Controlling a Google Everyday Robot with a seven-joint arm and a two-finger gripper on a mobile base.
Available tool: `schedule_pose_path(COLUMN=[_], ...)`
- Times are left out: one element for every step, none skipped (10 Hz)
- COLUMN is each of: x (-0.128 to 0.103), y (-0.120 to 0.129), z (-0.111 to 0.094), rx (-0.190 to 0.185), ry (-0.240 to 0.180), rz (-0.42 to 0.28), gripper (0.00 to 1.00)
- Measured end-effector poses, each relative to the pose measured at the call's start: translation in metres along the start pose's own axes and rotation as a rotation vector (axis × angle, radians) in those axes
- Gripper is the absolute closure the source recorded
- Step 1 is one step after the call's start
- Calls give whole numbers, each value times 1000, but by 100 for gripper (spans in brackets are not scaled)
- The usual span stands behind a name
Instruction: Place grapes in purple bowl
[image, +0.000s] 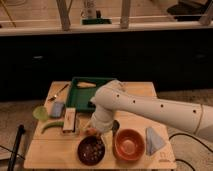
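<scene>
Here the pincer (93, 131), grip indiscernible, hovers beside the far rim of the purple bowl (91, 150)

My gripper (92, 131) hangs low over the near part of the wooden table (50, 152); just to its right sits an orange bowl (129, 144), with a blue cloth (154, 139) beside it; behind, a green tray (78, 95) holds a pale item (86, 85); on the left lie a utensil (59, 93), a grey-blue pad (57, 108), a green disc (40, 113), a green pod (51, 126) and a white packet (70, 120).

White gripper (94, 131) above the brown-speckled dark purple bowl (80, 151); orange bowl (129, 145), green tray (79, 98).
</scene>
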Motion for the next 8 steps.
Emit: schedule_pose_path(x=[0, 1, 2, 3, 4, 5, 6, 6], y=[0, 0, 0, -1, -1, -2, -2, -1], z=[-1, -1, -1, -2, -2, -2, -3, -2], rx=[-1, -2, -3, -5, -6, -7, -7, -9], ry=[-1, -2, -3, -5, -5, -7, -6, -8], rz=[-3, -5, -5, -7, -8, -8, -9, -9], gripper=[20, 20, 20, 20, 20, 20, 20, 20])
